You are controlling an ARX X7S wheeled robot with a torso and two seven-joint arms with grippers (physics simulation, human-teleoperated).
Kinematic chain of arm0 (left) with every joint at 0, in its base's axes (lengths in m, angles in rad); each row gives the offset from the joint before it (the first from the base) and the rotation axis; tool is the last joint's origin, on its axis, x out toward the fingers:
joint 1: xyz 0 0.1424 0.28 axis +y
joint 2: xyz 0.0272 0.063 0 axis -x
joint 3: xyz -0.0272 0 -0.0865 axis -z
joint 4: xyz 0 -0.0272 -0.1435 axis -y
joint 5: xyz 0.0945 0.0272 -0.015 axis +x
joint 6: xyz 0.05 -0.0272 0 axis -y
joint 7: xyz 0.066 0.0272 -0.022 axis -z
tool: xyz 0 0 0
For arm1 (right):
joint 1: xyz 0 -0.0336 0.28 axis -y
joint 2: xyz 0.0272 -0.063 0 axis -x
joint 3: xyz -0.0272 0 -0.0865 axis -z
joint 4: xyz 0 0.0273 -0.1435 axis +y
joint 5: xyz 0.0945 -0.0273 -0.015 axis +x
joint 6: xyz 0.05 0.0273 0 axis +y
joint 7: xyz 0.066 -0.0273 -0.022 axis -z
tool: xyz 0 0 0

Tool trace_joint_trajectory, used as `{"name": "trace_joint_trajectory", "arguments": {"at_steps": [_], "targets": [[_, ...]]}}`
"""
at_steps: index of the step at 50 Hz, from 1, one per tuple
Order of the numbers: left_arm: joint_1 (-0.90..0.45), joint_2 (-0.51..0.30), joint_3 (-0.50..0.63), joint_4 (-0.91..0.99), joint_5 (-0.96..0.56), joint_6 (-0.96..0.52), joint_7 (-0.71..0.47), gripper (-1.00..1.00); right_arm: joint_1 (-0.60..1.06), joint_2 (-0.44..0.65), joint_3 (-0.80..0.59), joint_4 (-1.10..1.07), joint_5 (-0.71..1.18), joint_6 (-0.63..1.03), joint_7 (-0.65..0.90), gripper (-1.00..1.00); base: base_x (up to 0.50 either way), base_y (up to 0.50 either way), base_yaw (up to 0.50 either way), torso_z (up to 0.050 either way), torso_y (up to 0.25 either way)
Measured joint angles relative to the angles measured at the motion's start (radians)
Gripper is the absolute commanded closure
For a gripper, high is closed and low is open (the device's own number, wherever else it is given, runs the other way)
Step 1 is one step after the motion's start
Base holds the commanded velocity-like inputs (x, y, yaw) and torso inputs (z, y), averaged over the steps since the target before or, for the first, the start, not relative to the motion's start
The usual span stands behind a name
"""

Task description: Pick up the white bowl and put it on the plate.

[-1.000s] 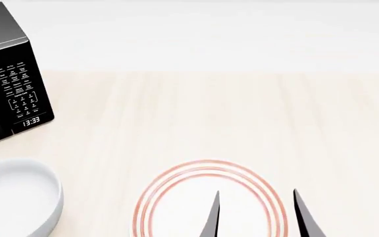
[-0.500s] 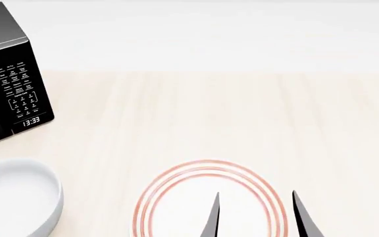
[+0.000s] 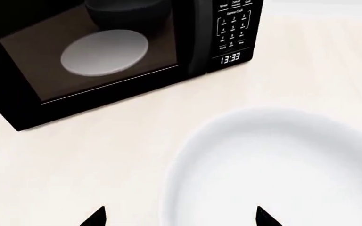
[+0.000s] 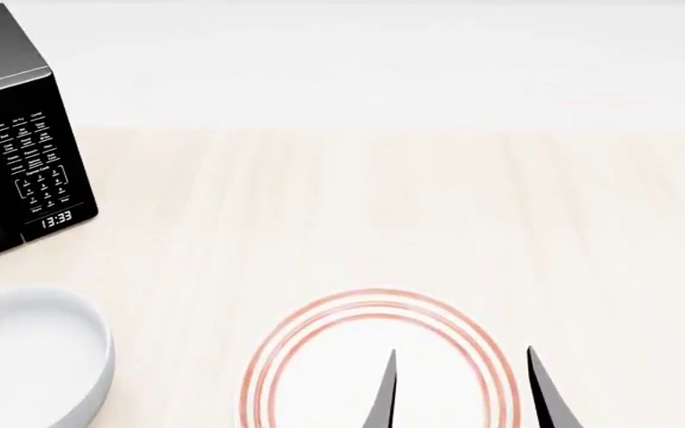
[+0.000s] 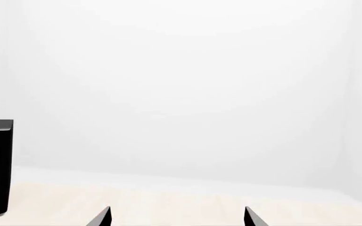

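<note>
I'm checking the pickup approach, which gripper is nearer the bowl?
Left. The left gripper hangs right at the bowl, its rim between the open fingertips. The right gripper is over the plate, off to the side.

Plain white bowl (image 4: pixel 33 357), red-ringed white plate (image 4: pixel 318 374), black microwave (image 4: pixel 15 143)

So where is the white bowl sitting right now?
The white bowl sits on the wooden table at the head view's lower left, just in front of the black microwave and left of the red-ringed plate.
</note>
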Motion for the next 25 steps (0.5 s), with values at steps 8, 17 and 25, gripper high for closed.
{"name": "trace_joint_trajectory", "arguments": {"at_steps": [8,17,25], "targets": [[-0.007,-0.004,-0.012,-0.065,-0.032,0.045,-0.046,-1.0,0.001,0.004,-0.004,0.006,0.008,-0.004,0.005,-1.0,0.0,0.0,0.0,0.0,0.0],[-0.012,-0.01,-0.02,-0.131,-0.065,0.094,-0.094,-1.0,0.003,0.009,-0.008,0.012,0.016,-0.01,0.01,-1.0,0.0,0.0,0.0,0.0,0.0],[-0.013,-0.015,-0.023,-0.173,-0.088,0.125,-0.123,-1.0,0.004,0.013,-0.014,0.017,0.02,-0.015,0.014,-1.0,0.0,0.0,0.0,0.0,0.0]]}}
